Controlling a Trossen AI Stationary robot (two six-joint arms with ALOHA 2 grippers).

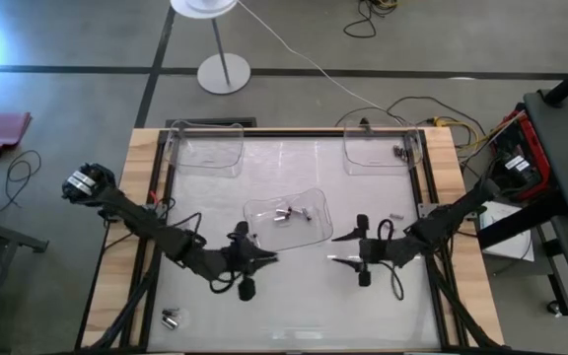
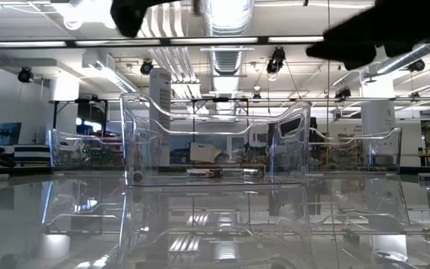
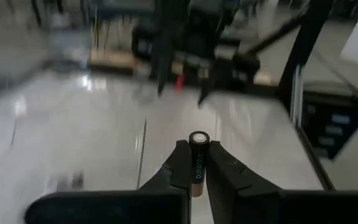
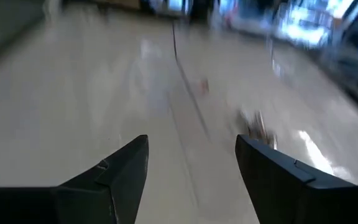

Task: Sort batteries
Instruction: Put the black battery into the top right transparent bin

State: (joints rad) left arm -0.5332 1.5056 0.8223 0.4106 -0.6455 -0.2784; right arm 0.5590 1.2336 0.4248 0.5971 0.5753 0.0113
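My left gripper (image 1: 267,258) hovers just near of the middle clear tray (image 1: 314,202), shut on one battery (image 3: 198,158), a dark cylinder with a silvery end. A few batteries (image 1: 289,213) lie on the floor of that tray; in the low view they show as batteries (image 2: 215,172) lying inside the tray (image 2: 282,134). Two more batteries (image 1: 173,318) lie on the table near its near-left corner, and one battery (image 1: 395,215) lies toward the right. My right gripper (image 1: 339,248) stands open beside the tray's near-right side, with nothing between its fingers (image 4: 129,168). My left gripper pinches the battery's long sides (image 3: 197,174) between its two fingers. The battery stands across the fingers, its silvery end (image 3: 199,138) pointing toward the wrist camera. It is lifted clear of the table.
A clear tray (image 1: 205,148) stands at the far left and another clear tray (image 1: 378,148) at the far right, the latter with a small dark thing (image 1: 399,153) inside. Black frame rails (image 1: 424,187) run along the table's sides.
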